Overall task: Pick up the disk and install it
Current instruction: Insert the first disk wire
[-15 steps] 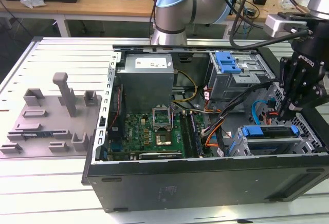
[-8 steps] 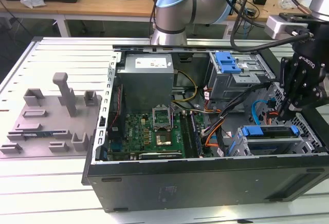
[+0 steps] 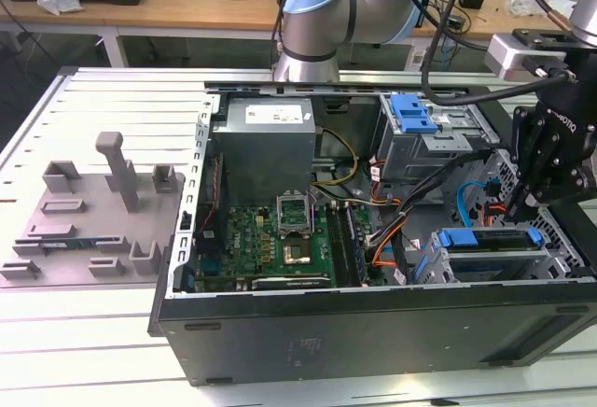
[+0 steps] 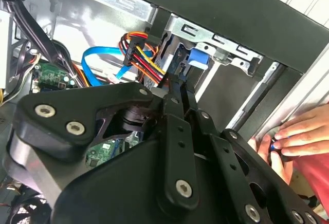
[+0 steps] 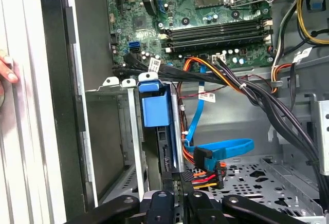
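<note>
The disk (image 3: 490, 241) sits in the drive bay at the front corner of the open computer case (image 3: 373, 323), on the exterior view's right, with its blue carrier tabs at both ends. In the first wrist view I see the disk (image 5: 168, 152) edge-on in its slot, topped by the blue carrier tab (image 5: 154, 108). My gripper (image 3: 513, 207) hovers close over the disk with its fingers drawn together. Its fingertips (image 4: 172, 96) end just short of the blue tab (image 4: 198, 59). I cannot tell whether they touch the disk.
A person's hands are at the table's edge, beyond the case. Bundled power cables (image 5: 205, 175) and a blue data cable (image 5: 226, 147) lie beside the slot. A second drive cage with a blue latch (image 3: 413, 113), the motherboard (image 3: 270, 239) and a grey fixture plate (image 3: 84, 220) are nearby.
</note>
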Tool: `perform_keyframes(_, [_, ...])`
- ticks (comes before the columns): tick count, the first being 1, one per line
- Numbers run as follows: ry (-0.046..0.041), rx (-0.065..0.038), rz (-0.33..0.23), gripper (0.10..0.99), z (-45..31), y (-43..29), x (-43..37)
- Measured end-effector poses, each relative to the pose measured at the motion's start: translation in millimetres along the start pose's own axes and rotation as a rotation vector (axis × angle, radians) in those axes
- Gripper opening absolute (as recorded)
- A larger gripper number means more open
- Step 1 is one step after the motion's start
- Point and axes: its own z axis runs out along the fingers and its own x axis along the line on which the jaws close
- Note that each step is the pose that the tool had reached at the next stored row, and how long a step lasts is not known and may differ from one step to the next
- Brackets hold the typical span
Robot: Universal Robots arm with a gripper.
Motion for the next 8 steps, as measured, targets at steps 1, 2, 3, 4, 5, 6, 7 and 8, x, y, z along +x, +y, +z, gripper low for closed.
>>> perform_keyframes(1, [-0.0006, 0.0, 0.0, 0.169, 0.0, 0.0, 0.0])
perform_keyframes(2, [-0.0008, 0.0, 0.0, 0.169, 0.0, 0.0, 0.0])
perform_keyframes(3, [-0.0007, 0.0, 0.0, 0.169, 0.1, 0.0, 0.3])
perform_keyframes(4, [-0.0006, 0.0, 0.0, 0.169, 0.1, -0.1, 0.6])
perform_keyframes(5, [-0.0007, 0.0, 0.0, 0.169, 0.2, -0.1, 1.2])
perform_keyframes(6, [-0.0008, 0.0, 0.0, 0.169, 0.3, -0.1, 1.5])
perform_keyframes(7, [-0.0007, 0.0, 0.0, 0.169, 0.3, -0.2, 1.7])
perform_keyframes(8, [-0.0008, 0.0, 0.0, 0.169, 0.5, -0.2, 2.4])
